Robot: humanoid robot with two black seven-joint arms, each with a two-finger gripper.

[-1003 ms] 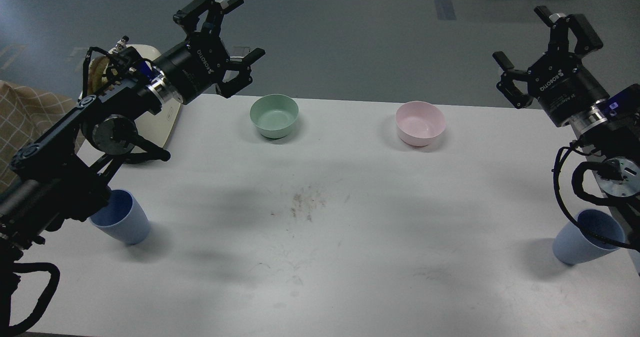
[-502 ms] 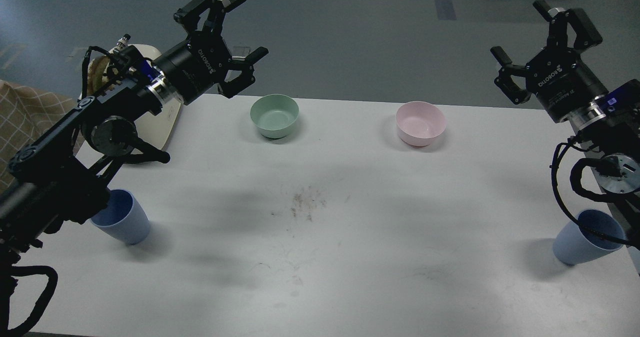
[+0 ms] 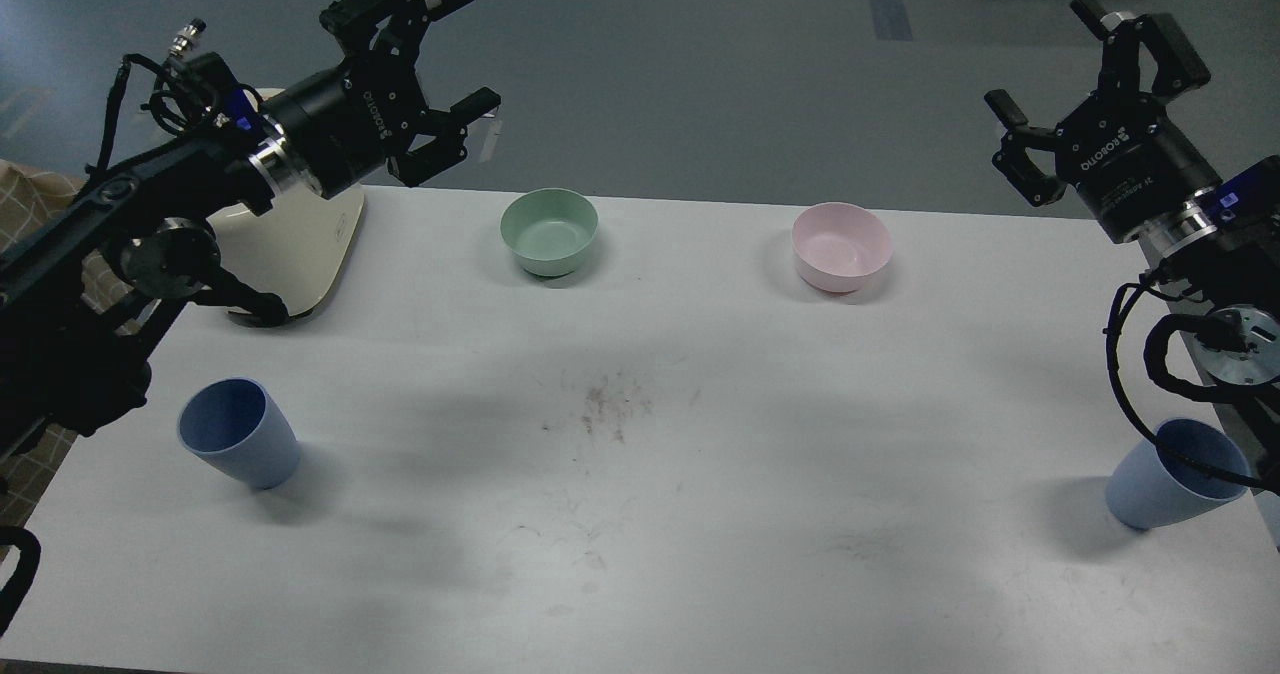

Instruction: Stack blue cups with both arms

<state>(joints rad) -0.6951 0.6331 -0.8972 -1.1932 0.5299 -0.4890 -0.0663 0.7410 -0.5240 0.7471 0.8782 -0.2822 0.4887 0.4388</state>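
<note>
Because both arms are up high and far from the cups, a lot can go wrong on the way down. The left hand [image 3: 440, 74] is up by the far left corner of the surface [image 3: 700, 374], with its two fingers wide apart and nothing in them. The right hand [image 3: 1085, 69] is up by the far right edge, and its fingers are apart and empty too.

The left blue cup [image 3: 240, 446] stands near the front left of the surface, all by itself. The right blue cup [image 3: 1172, 474] stands near the front right corner. A black cable [image 3: 1135, 409] from the right arm hangs right over its rim. The two cups are far apart.

I think the cable is the biggest worry. If the right arm swings, the cable could catch the cup and tip it or push it off the edge, which is very close.

The cups are narrow at the bottom, so a bump from a finger could knock one over and make it roll. A squeeze that is too high or crooked could let a cup slip.

The green bowl [image 3: 549, 231] and pink bowl [image 3: 841, 246] sit at the back, out of the way. The cream toaster stands under the left arm, and the arm could bump it when it drops.
</note>
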